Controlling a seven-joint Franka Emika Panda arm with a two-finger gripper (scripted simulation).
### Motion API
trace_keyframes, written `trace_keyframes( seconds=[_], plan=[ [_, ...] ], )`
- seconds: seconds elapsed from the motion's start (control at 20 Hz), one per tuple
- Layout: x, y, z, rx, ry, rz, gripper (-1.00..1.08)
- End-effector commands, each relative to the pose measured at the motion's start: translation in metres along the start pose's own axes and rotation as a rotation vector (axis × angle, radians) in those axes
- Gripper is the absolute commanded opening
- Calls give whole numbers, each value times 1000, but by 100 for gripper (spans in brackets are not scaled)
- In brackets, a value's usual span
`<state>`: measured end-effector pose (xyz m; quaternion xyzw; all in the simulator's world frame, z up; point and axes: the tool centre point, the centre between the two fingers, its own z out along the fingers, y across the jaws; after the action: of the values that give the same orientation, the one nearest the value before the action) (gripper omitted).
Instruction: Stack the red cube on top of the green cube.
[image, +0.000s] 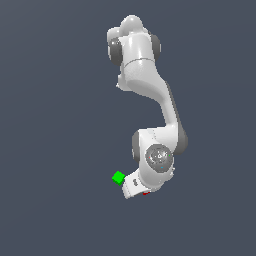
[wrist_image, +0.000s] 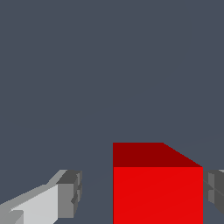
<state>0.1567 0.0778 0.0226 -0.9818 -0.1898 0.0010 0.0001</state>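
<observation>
While exterior shows green cube (image: 118, 177), wrist shows red cube (wrist_image: 157, 188) between fingers (wrist_image: 70, 192).

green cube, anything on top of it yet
Nothing sits on the green cube; its top is bare. The red cube is between the open jaws, mostly hidden under the arm in the exterior view.

No writing, label, brand, number or sign can be read in either view. The white arm (image: 150, 90) shows bare shell, and the faces of the red cube (wrist_image: 157, 192) and the green cube (image: 118, 177) are plain colour with no marks. The grey ground behind them carries nothing legible.
</observation>
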Motion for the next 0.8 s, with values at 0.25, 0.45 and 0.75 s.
trace_keyframes(
  seconds=[0.25,0.45,0.75],
  plan=[
    [2,0,3,-1,2,0,-100],
    [2,0,3,-1,2,0,-100],
    [2,1,3,0,1,0,-100]
  ],
)
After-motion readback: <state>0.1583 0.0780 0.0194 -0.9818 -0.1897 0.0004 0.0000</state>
